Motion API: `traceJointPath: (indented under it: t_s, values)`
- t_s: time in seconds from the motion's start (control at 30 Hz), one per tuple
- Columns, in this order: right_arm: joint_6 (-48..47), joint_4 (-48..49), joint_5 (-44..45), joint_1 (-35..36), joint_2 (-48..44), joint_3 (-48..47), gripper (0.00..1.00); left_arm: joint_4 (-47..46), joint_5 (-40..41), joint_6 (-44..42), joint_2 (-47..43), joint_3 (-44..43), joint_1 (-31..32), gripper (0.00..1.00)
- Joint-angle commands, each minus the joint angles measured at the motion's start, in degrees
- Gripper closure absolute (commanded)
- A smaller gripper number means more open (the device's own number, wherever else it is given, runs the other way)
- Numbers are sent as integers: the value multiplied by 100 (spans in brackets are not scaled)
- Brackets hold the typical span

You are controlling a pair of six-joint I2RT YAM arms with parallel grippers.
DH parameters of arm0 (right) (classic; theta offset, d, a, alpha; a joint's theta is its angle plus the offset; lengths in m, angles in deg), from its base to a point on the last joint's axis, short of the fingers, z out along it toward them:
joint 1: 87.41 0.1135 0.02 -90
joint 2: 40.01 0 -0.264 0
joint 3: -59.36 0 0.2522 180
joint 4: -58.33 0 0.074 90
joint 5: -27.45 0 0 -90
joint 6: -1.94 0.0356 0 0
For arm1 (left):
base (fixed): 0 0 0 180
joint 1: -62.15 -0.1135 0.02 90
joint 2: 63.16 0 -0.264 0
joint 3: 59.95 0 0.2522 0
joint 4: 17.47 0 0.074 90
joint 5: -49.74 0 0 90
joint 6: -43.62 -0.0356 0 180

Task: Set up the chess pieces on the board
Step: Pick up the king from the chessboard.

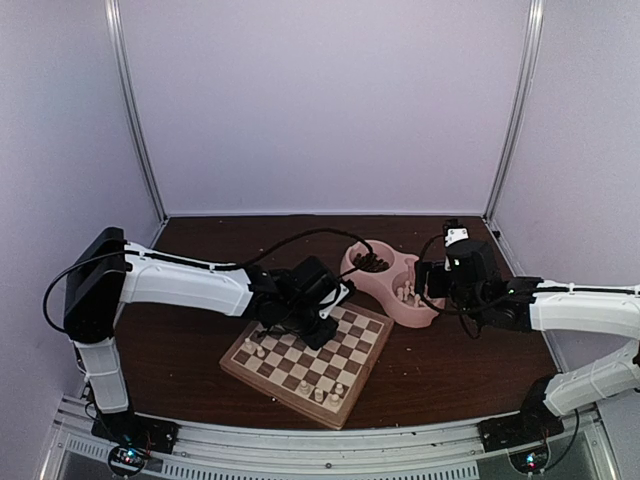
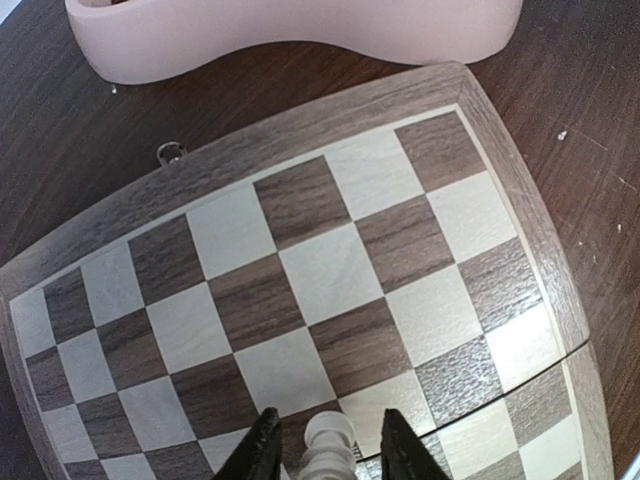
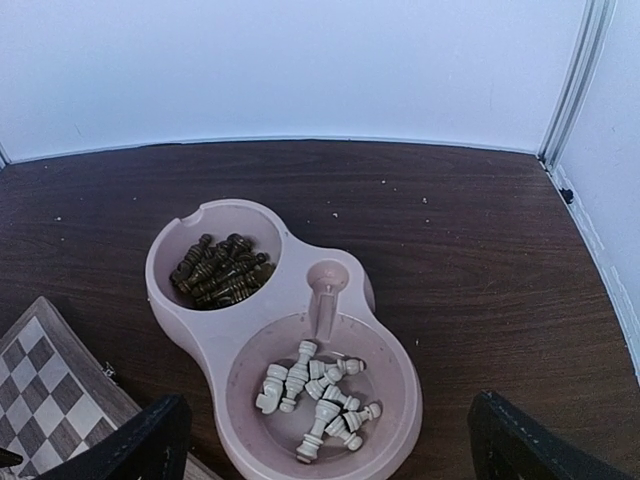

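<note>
Left gripper [image 2: 328,418] straddles a cream piece [image 2: 330,445] over the board [image 2: 320,270].
Fingers [image 2: 262,455] sit close either side; not clamped yet. An off-centre pinch could topple it.

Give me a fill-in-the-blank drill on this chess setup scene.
1. Cream or dark? The left gripper straddles a ___ chess piece over the board.
2. The pink bowl has ___ compartments.
3. The right gripper hangs ___ above the bowl.
Missing: cream; two; open.
</note>
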Motion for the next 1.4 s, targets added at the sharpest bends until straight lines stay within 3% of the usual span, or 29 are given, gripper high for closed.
traceJointPath:
  t_s: [0.0,0.33,0.4,0.47,0.53,1.37]
  values:
    - [-194,52,114,8,-87,46,0,-107,0,5,105,-205,-30,71]
    - [-244,138,-131,13,15,26,0,-72,217,-119,-178,-56,-28,79]
    - [-253,131,-143,11,64,0,0,-60,205,-125,-224,-24,-33,76]
    - [-261,118,-161,15,112,-36,0,-50,164,-128,-256,-27,-28,65]
    - [-262,112,-174,14,143,-49,0,-47,100,-114,-270,-26,-30,60]
    - [-253,103,-179,4,217,-57,0,176,113,-95,-295,-6,-28,65]
